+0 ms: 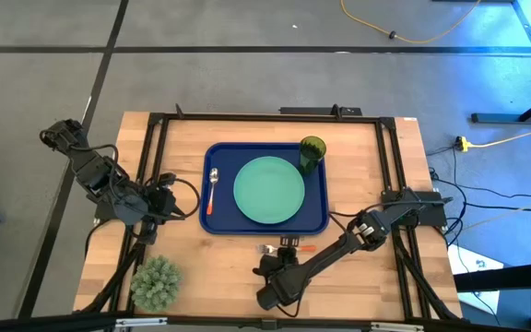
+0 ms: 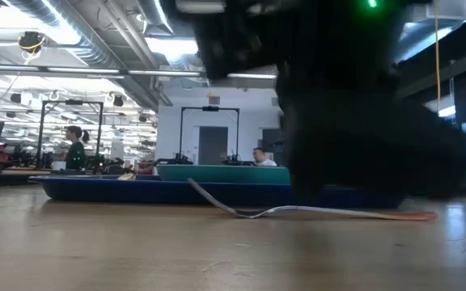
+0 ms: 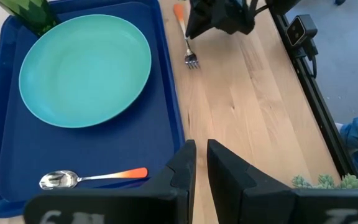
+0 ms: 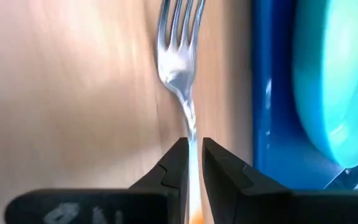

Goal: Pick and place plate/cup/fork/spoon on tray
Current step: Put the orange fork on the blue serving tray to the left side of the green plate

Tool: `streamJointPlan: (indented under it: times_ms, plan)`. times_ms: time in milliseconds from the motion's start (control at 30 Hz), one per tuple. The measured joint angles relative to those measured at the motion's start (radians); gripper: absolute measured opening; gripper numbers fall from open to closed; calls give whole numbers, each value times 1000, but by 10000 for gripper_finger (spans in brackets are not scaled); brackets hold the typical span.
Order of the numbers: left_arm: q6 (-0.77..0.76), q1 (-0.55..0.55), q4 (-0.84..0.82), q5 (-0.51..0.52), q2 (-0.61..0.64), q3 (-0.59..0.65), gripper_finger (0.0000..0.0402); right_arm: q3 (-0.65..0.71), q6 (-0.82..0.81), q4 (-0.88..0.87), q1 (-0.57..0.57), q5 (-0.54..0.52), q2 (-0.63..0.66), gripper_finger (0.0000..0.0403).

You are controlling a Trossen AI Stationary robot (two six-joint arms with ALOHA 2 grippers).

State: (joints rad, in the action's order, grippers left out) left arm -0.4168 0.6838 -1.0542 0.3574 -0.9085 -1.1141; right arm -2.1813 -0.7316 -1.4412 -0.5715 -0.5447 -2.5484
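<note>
Left wrist view: claw (image 3: 200, 163) digit "6".

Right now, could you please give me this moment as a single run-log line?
on tray: plate, cup, spoon | fork: on table beside tray, between right gripper fingers | left gripper: waiting by tray

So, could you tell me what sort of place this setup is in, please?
It looks like an open-plan lab or workshop. The low view shows exposed ceiling ducts and strip lights, metal frames, and people at benches behind the wooden table; the high view shows a yellow cable on the floor.
</note>
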Motion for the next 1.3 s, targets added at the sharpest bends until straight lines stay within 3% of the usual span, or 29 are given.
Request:
streamJointPlan:
  times_ms: [367,533,667,933,1167,1300]
  plan:
    - [0,0,0,-6,0,0,34,-176,-45,-89,-2,-26,9,51]
    - [0,0,0,-21,0,0,34,-175,-251,-136,-2,31,98,43]
    - [0,0,-2,-28,0,0,34,-173,-385,-130,-2,56,160,10]
    - [-25,0,-3,-30,-4,0,34,-165,-544,-129,29,235,209,3]
    - [-26,0,-3,-30,-4,0,34,-27,-669,-129,85,449,208,2]
    - [-26,0,-3,-30,-4,0,33,61,-675,-130,110,467,208,2]
